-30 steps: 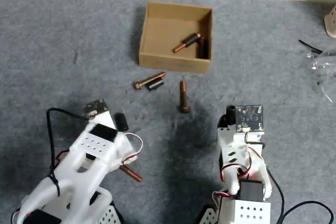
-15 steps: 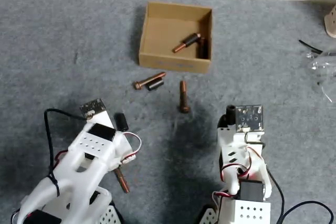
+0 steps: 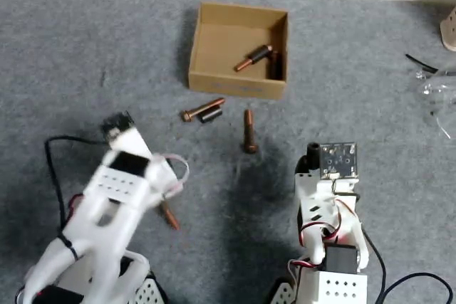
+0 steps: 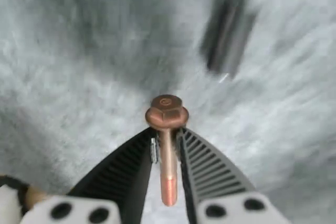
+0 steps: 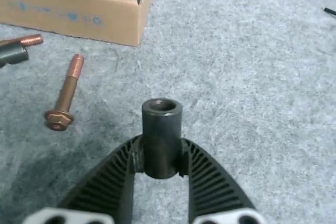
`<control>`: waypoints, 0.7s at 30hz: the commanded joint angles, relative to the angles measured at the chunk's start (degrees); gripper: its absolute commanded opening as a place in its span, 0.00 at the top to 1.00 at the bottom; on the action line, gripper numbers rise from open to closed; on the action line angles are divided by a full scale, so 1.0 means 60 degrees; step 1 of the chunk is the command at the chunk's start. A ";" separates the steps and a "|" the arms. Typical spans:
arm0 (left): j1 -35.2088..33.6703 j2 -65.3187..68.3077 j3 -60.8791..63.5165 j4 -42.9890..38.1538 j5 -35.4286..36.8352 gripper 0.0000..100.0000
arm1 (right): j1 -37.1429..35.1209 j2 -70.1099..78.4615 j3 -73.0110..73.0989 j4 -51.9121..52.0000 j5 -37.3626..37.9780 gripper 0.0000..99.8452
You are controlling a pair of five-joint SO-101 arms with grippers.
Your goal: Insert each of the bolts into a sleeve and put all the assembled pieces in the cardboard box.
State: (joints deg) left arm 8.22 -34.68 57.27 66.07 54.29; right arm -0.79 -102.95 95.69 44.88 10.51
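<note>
Left gripper (image 4: pixel 167 142) pinching a smooth copper hex-flanged bolt (image 4: pixel 167 113), arm slanted at lower left of high view, right gripper (image 5: pixel 161 153) clamped round a dark hollow cylindrical sleeve (image 5: pixel 161 124) at lower right, cardboard box (image 3: pixel 214 83) upper centre, fuzzy grey carpet (image 3: pixel 71 48)

The left gripper (image 4: pixel 167 136) was clamped on a bolt (image 4: pixel 167 115), with the left arm (image 3: pixel 117 190) leaned forward and tilted, while the right gripper (image 5: pixel 161 153) was clamped on a sleeve (image 5: pixel 161 132), with the right arm (image 3: pixel 328 201) folded low and pointed straight ahead.

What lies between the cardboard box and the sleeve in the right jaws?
One loose bolt, slightly off the direct line; otherwise bare carpet, as the right wrist view shows.
</note>
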 commanded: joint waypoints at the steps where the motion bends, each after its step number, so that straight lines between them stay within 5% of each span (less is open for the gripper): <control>1: -0.1678 -0.0183 -0.2220 -0.0103 0.0015 0.99 | 0.0110 -0.0037 0.0476 -0.0359 0.0132 1.00; 12: -0.2088 -0.0212 -0.4300 -0.0908 -0.0161 1.00 | 0.0110 -0.0037 0.0476 -0.0374 0.0132 1.00; 21: -0.0755 -0.3919 -0.3172 -0.2227 -0.4176 1.00 | 0.0110 -0.0037 0.0476 -0.0374 0.0132 1.00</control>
State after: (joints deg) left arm -0.13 -44.09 35.74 54.73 38.90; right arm -0.79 -102.95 95.69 44.88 10.51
